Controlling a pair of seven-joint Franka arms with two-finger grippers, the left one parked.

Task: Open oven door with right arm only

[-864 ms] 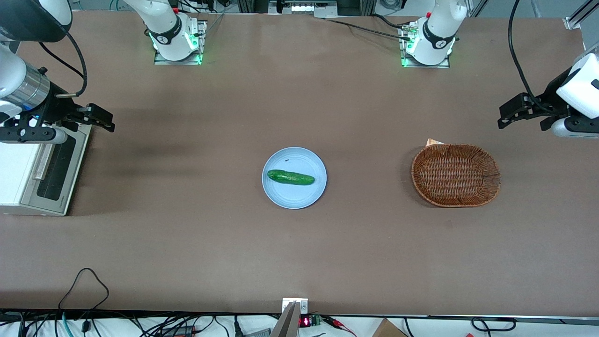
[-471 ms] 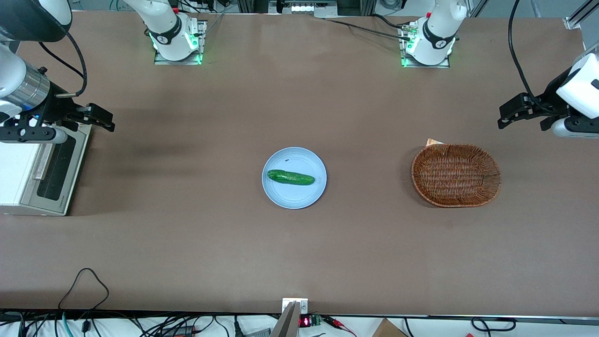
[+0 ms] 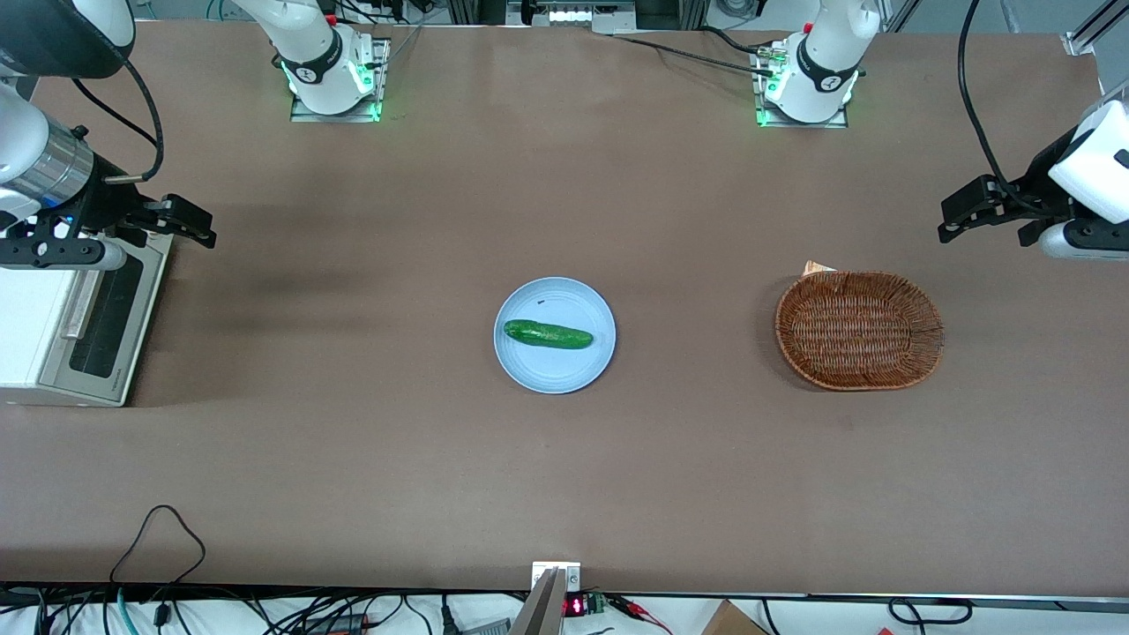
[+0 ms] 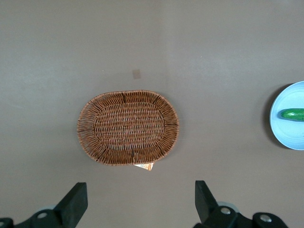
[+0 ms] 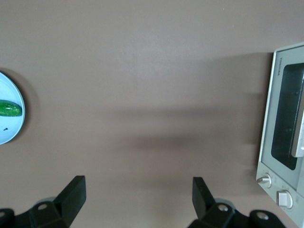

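So the approach is the step in hand: the gripper [image 3: 190, 225] on the right arm [image 3: 40, 168] hangs above the table with its fingers [image 5: 71, 192] spread wide and empty, clear of the oven door [image 5: 285, 123]. That door lies shut on the toaster oven [image 3: 31, 331] at the working arm's end of the table, beside and below the fingertips, with nothing touching it. By my judgement, the next move calls for lowering and turning the fingers until they straddle the bar handle [image 3: 78, 304], then closing on it and pulling the door down.

One oven [image 3: 53, 331], plate [image 3: 554, 366], cucumber [image 3: 548, 334], basket [image 3: 859, 330]
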